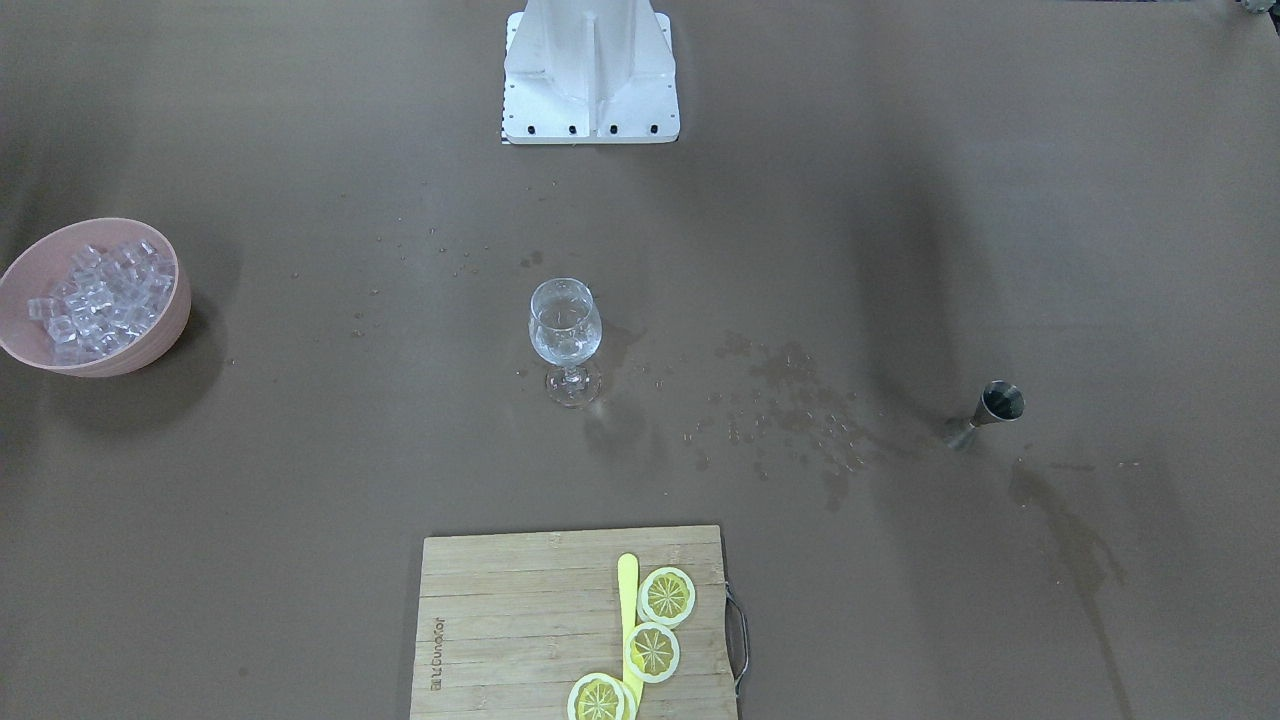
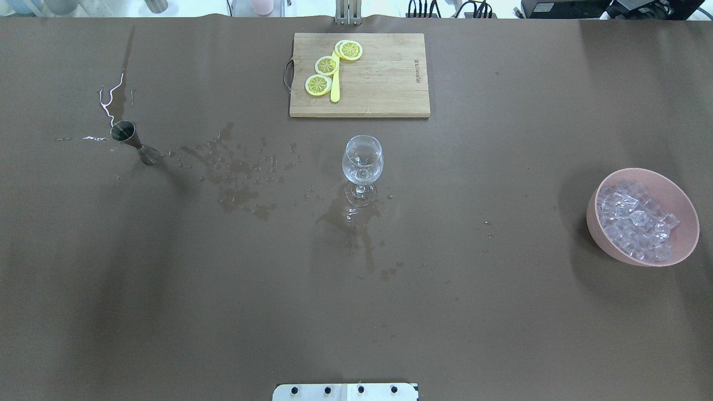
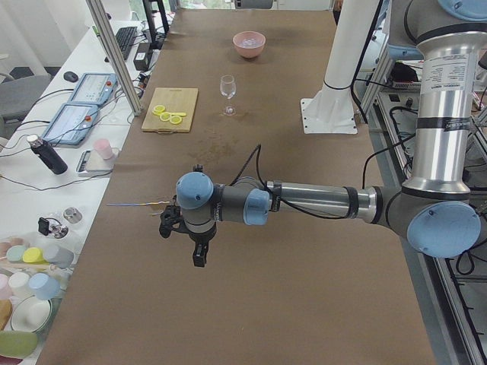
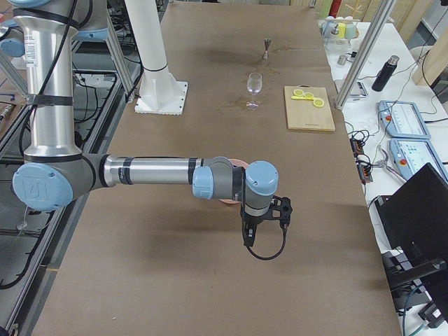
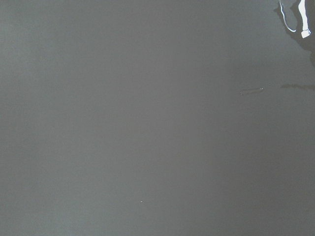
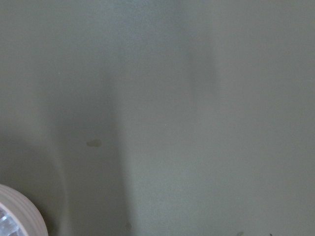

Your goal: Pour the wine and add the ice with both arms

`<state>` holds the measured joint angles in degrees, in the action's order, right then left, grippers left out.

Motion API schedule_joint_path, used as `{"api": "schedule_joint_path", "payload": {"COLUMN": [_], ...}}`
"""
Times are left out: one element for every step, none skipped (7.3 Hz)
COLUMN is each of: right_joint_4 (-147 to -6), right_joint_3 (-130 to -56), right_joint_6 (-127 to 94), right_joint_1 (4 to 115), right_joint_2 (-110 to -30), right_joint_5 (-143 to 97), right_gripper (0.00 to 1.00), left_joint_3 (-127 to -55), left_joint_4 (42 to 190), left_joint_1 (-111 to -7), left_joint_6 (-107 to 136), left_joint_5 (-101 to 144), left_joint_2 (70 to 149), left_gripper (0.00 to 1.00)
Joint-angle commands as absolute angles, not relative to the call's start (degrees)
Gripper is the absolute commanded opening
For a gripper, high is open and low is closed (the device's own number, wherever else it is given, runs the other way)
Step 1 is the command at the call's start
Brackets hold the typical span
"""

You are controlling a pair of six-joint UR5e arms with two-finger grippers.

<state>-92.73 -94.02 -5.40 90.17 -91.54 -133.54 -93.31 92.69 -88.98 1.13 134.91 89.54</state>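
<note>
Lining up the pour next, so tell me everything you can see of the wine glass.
The wine glass is clear, colourless glass with a rounded bowl, a short stem and a round foot. It stands upright near the middle of the brown table, between the cutting board and the white pedestal. A wet stain spreads from its foot. Nothing but the table touches it. Whether it holds liquid is hard to tell.

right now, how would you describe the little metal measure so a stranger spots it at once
On the table, from the central wine glass follow the wet stains toward the robot's left. At their end stands the jigger, an hourglass-shaped cup. Unlike the clear glass, it is dark steel.
</note>
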Motion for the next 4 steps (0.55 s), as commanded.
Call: {"api": "schedule_joint_path", "payload": {"right_joint_4": [-92.6,-92.6,-92.7,-92.7], "right_joint_3": [-94.1,-94.1,-94.1,-94.1], "right_joint_6": [-5.4,-5.4,-5.4,-5.4], "right_joint_1": [90.2,90.2,90.2,90.2], "right_joint_2": [-91.4,-91.4,-91.4,-91.3], "right_joint_5": [-133.6,-133.6,-133.6,-133.6], "right_gripper": [1.0,1.0,1.0,1.0], "left_joint_3": [-93.4,-93.3,-94.0,-94.2], "left_joint_4": [93.2,93.2,93.3,93.2], "left_joint_1": [-89.1,-89.1,-89.1,-89.1], "left_joint_6": [1.1,1.1,1.1,1.1], "left_joint_5": [134.9,134.8,134.9,134.9], "left_joint_2": [89.1,89.2,89.3,89.4], "left_gripper": [0.98,0.98,0.98,0.98]}}
